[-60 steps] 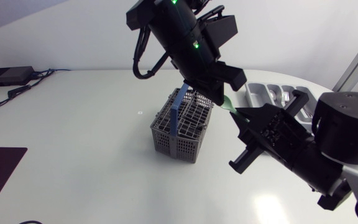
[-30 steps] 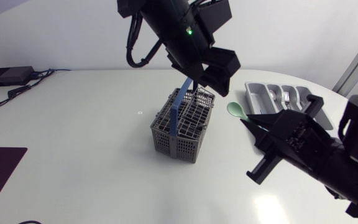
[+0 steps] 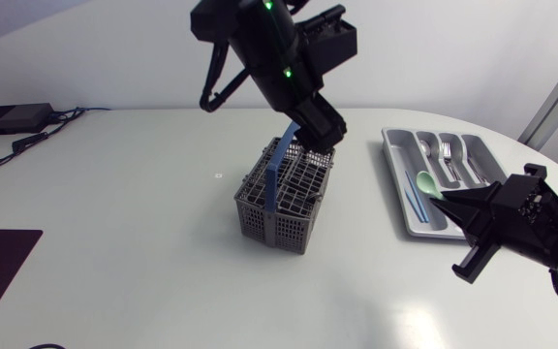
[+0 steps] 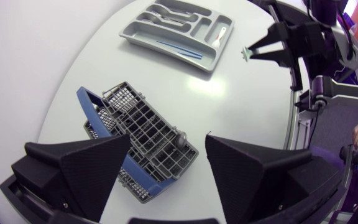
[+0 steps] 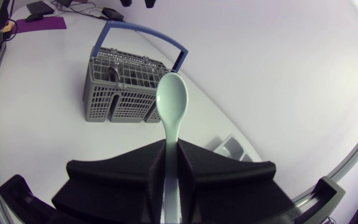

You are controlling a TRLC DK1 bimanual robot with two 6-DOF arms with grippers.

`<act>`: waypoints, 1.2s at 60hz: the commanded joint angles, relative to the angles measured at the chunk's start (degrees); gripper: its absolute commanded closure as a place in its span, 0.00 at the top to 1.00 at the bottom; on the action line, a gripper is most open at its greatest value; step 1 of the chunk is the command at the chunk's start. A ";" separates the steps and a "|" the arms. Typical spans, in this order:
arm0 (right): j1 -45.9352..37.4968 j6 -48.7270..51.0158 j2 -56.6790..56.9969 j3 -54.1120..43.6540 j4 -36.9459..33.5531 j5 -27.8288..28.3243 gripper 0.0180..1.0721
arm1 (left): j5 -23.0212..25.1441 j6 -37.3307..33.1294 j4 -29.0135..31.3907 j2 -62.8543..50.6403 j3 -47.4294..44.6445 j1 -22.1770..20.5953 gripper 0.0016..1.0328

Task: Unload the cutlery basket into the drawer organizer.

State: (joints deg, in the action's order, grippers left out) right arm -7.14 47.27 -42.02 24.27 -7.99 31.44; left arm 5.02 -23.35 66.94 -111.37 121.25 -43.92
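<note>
From above: the left arm drops in from the far side and its own housing covers the left gripper (image 3: 320, 134), so the fingers can't be read here. It hangs over the far corner of the basket (image 3: 281, 202), whose blue handle (image 3: 276, 173) stands upright. The right gripper (image 3: 446, 199) is at the near end of the organizer tray (image 3: 392, 165), and the mint spoon (image 3: 425, 181) pokes out over it. Whether the bowl touches the tray, can't tell. The right arm is cut off at the view's edge. A broad stretch of white table (image 3: 114, 213) lies left of the basket, and open tabletop runs between basket and tray.

Left wrist view: fingers spread wide, nothing between them, the basket straight below. One metal piece (image 4: 180, 138) shows in a compartment, kind unclear. Beyond, the tray holds forks (image 4: 166, 14), two thin blue sticks (image 4: 178, 48) and a pale piece (image 4: 222, 35). The right gripper hangs apart from the tray, by the table's rounded edge.

Right wrist view: both fingers clamp the spoon's handle from two sides, bowl sticking out ahead, the handle's lower end buried between them. The basket stands ahead, and only a corner of the tray peeks out beside one finger.
</note>
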 commanded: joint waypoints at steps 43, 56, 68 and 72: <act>-28.11 46.69 -42.09 20.64 -17.06 14.88 0.10 | -13.45 -9.52 -8.84 2.83 -13.94 -6.79 0.94; -30.13 54.25 -50.44 26.79 -18.99 12.15 0.10 | -14.16 -9.96 -8.84 2.21 -13.59 -7.58 0.94; -30.57 57.94 -56.59 32.15 -18.91 8.37 0.10 | -14.95 -10.13 -8.84 1.25 -13.23 -8.37 0.94; -30.66 58.82 -58.79 34.00 -18.82 6.79 0.10 | -15.74 -10.48 -8.84 0.89 -13.59 -8.72 0.94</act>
State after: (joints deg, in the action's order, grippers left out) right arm -37.04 102.85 -97.97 55.70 -26.00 39.40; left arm -9.80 -32.27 58.11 -109.89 108.36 -52.01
